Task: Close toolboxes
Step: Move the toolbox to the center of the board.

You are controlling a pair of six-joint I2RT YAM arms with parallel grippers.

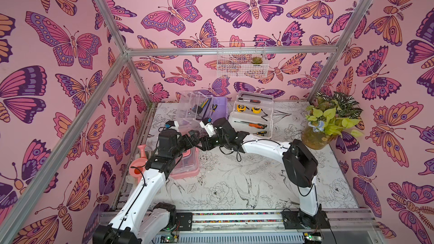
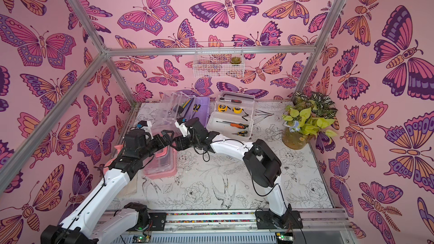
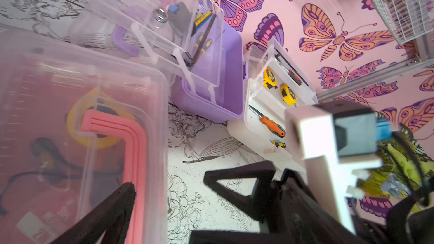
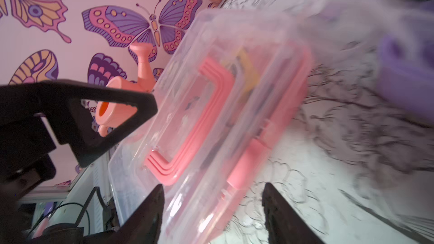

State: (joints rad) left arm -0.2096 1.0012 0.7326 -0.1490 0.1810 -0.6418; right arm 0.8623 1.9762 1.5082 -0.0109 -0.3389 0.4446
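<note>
The pink toolbox [image 1: 187,164] [image 2: 162,166] [image 3: 70,113] [image 4: 223,113] sits at the front left with its clear lid down and its pink handle flat. My right gripper [image 1: 203,144] [image 2: 178,143] [image 4: 212,207] is open, its jaws in the air near the box, gripping nothing. My left gripper [image 1: 192,136] [image 2: 168,134] [image 3: 212,191] hangs wide open and empty over the same box. The purple toolbox [image 1: 219,107] [image 3: 211,90] stands open at the back with its clear trays raised. The white toolbox [image 1: 252,116] [image 3: 270,113] is open too.
A pink watering can [image 1: 138,165] [image 4: 122,104] stands left of the pink box by the wall. A potted plant [image 1: 328,120] fills the back right corner. A white wire basket [image 1: 242,59] hangs on the back wall. The two grippers are very close together.
</note>
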